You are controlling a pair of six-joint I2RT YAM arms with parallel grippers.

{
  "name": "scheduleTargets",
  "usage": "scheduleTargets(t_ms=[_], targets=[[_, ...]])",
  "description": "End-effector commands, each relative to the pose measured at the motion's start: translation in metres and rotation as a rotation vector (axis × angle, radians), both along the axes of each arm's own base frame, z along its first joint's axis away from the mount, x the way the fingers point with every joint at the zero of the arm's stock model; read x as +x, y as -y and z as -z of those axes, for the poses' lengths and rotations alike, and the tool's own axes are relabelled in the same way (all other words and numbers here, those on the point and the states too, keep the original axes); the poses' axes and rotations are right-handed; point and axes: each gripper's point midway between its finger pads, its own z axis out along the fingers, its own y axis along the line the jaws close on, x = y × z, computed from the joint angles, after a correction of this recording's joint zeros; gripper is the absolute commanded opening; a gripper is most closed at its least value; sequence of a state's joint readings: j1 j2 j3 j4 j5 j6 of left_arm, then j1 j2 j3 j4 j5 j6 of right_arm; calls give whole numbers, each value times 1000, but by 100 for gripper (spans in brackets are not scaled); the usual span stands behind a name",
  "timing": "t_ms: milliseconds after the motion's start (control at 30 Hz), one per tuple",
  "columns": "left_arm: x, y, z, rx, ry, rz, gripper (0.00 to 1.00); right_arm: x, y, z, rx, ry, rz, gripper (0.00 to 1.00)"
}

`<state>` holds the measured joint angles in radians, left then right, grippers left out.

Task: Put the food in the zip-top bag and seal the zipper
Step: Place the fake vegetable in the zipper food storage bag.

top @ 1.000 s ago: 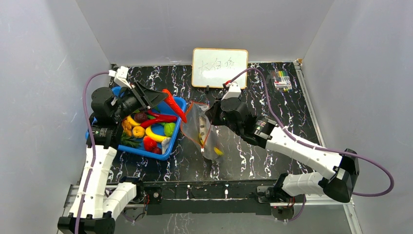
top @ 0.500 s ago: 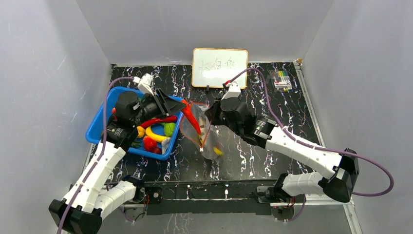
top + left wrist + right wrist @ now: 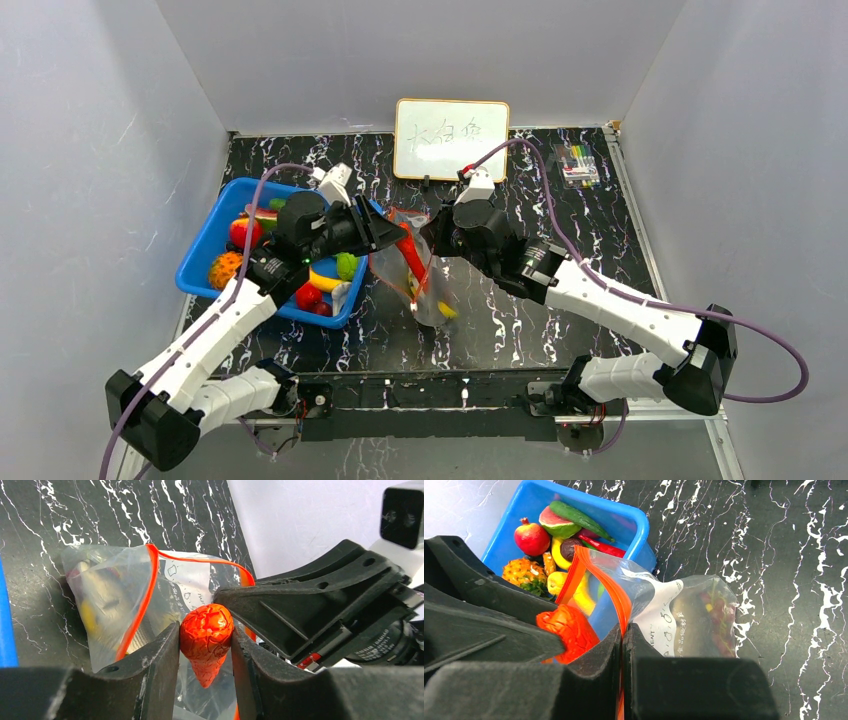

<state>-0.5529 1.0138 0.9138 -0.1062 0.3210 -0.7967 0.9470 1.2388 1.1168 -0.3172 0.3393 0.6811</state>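
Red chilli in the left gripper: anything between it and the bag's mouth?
Nothing visible. The left gripper holds the red chilli tip-first at the zip-top bag's open mouth. The right gripper pinches the zipper on one side, beside the chilli's path rather than across it.

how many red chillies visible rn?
2. One chilli is clamped in the left gripper at the zip-top bag's open mouth; the other chilli lies in the blue basket. More may be hidden in the basket pile or bag.
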Motion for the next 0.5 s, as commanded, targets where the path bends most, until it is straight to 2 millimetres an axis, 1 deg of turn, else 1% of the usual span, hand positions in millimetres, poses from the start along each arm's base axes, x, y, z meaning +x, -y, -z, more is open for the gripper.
scheduleTargets(t_ms=[0,200,333,467], targets=[[0,8,6,17,-8,9,32,3,-1,-51,128,93,9,0],[-1,16,15,62,-37,38,47,1,2,-53,139,97,12,0],[-3,20,10,60,-26,45,55,0,3,-54,141,99,12,0],[-3,19,3,65,-11,41,60,-1,3,-53,141,97,12,0]])
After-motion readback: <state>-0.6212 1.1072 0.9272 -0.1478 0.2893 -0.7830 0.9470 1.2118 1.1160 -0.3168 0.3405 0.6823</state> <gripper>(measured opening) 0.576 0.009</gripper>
